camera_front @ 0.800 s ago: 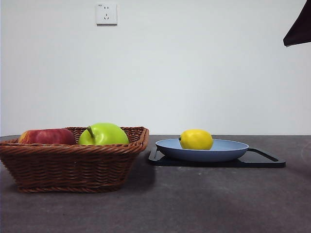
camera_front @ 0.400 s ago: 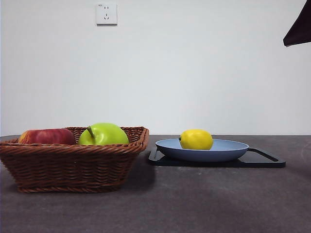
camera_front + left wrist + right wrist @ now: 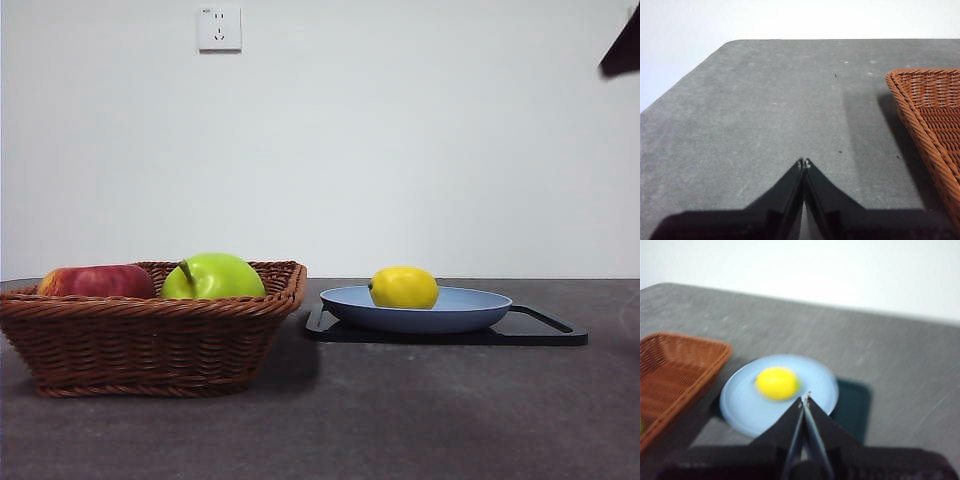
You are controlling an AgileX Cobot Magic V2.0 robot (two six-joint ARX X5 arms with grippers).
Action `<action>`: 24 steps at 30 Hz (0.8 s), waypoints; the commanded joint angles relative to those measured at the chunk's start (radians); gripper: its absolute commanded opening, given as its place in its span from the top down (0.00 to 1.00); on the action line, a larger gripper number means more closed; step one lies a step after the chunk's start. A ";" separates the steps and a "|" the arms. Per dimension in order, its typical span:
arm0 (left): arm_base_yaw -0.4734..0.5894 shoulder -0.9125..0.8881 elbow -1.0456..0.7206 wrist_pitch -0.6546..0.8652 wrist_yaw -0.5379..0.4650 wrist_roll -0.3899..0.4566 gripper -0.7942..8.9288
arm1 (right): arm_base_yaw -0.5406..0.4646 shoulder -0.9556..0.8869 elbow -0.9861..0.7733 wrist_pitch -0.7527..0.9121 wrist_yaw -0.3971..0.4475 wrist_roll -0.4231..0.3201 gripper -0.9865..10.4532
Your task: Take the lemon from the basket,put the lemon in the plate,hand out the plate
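Lemon sits in the blue plate, left of the plate's centre in the front view; plate rests on a flat black tray on the grey surface; basket stands just beside the tray on the left, not touching the plate as far as the front view shows; a green apple and a red apple lie in the basket, side by side; right hand hangs high, off to the right of the plate, jaws pressed together with nothing between them, well clear of the lemon; right wrist view is blurred, so fine detail there is unreadable; in the front view only a dark tip of an arm shows at the top right corner; left hand hovers over bare surface off to the side of the basket, jaws closed tip to tip and empty; a white wall socket is on the wall behind.
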 commanded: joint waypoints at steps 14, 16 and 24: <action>0.004 -0.003 -0.011 0.009 -0.002 -0.011 0.91 | -0.403 -0.418 -0.391 0.023 -0.327 0.009 0.91; 0.004 -0.003 -0.011 0.009 -0.002 -0.011 0.91 | -0.404 -0.429 -0.417 0.023 -0.327 0.009 0.91; 0.004 -0.003 -0.011 0.009 -0.002 -0.011 0.91 | -0.404 -0.464 -0.444 -0.039 -0.326 0.020 0.91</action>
